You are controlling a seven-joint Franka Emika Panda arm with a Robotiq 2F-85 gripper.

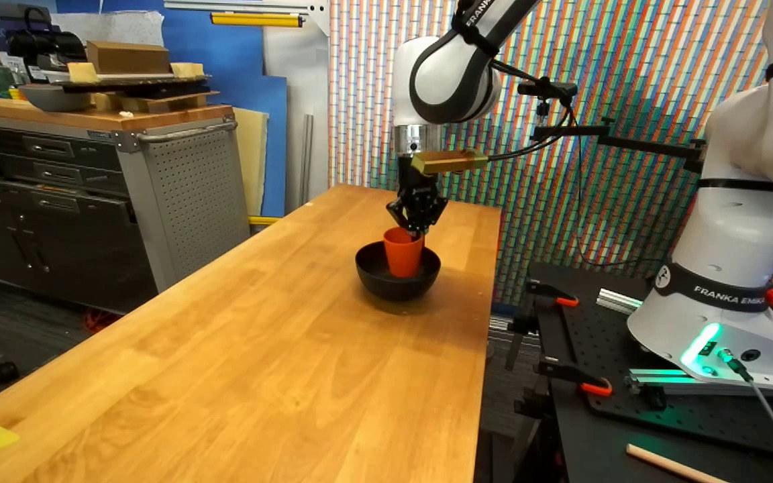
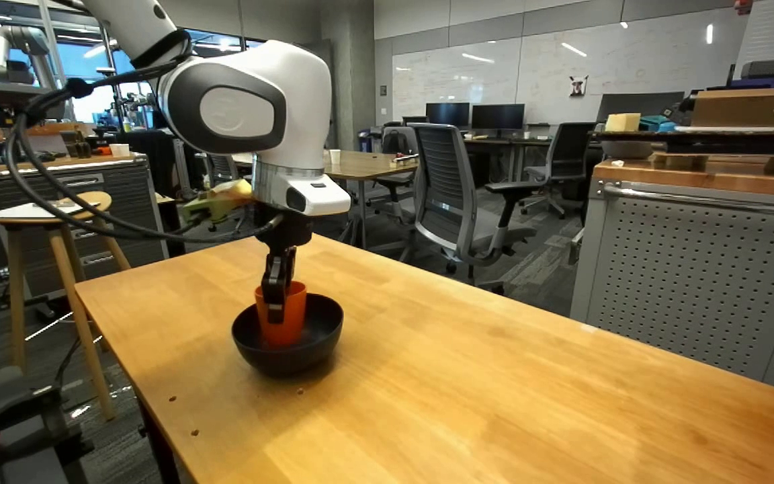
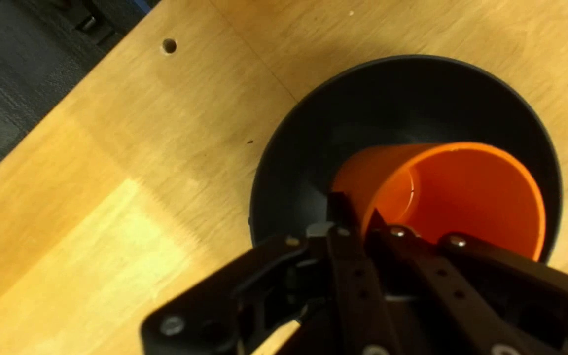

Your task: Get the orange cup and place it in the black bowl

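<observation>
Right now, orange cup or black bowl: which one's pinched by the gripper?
The orange cup: in the wrist view its wall runs between the fingers of the gripper. The black bowl surrounds it, ungripped.

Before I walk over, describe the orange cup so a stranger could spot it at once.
Start with the long wooden table, then find the round black bowl on it. Inside that bowl is the orange cup, its wall gripped by the tool. Its bright orange colour, narrower shape and higher rim set it apart from the dark bowl around it.
</observation>
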